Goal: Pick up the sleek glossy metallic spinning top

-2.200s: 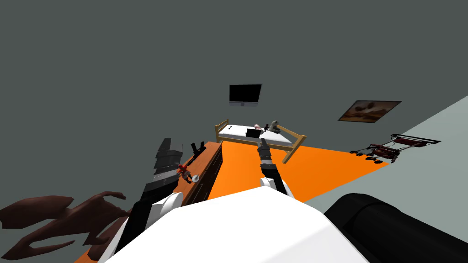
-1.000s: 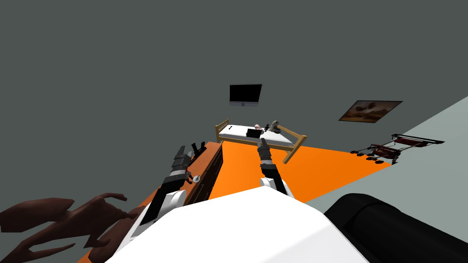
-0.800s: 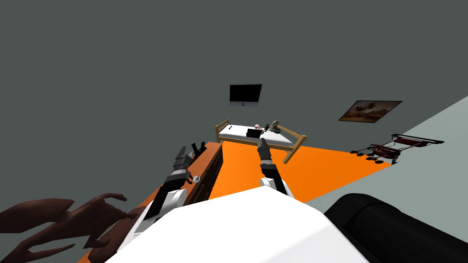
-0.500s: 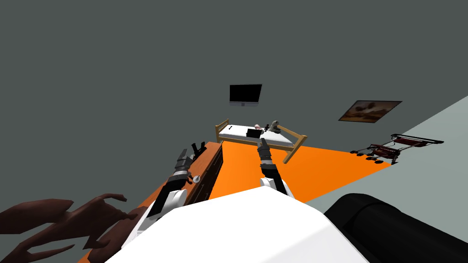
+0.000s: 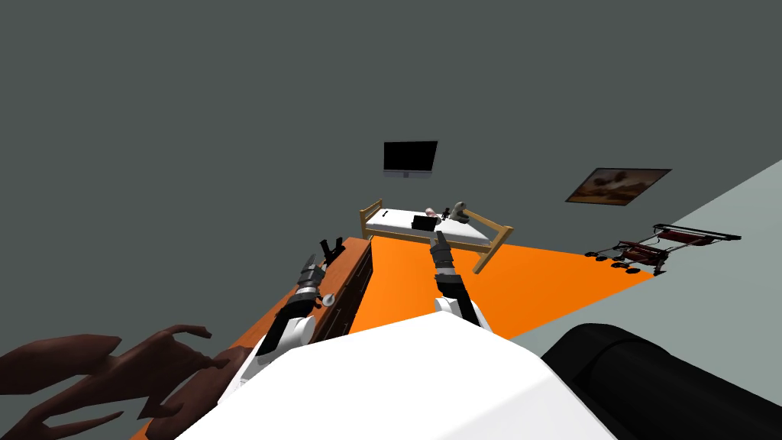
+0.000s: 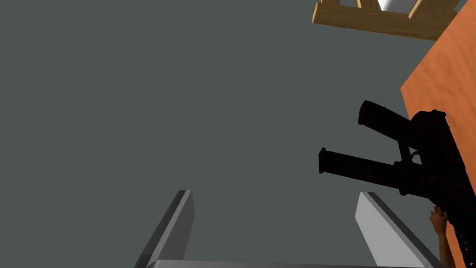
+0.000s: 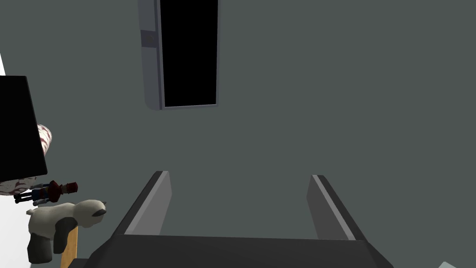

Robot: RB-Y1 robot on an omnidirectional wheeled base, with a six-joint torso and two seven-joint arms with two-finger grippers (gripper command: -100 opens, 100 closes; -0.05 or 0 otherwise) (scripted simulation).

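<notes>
Left gripper (image 5: 309,261), fingers spread and empty, hangs near the silvery spinning top (image 5: 328,299) on the desk (image 5: 353,256); the grasp is not yet made, and the right gripper (image 5: 439,240) is idle, its fingers spread too.

Orange-brown dresser top (image 5: 353,253): pale spinning top (image 5: 328,299) near drawer-side edge, black pistol-shaped object (image 5: 331,248) farther back.

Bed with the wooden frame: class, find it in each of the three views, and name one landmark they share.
Head view: the bed stands at centre, below the black screen.
Left wrist view: its wooden frame lies far beyond the left claw, past the black gun.
Right wrist view: one bed post shows beside the plush toy, off to one side of the right claw.
Shared landmark: the dark grey wall.
</notes>
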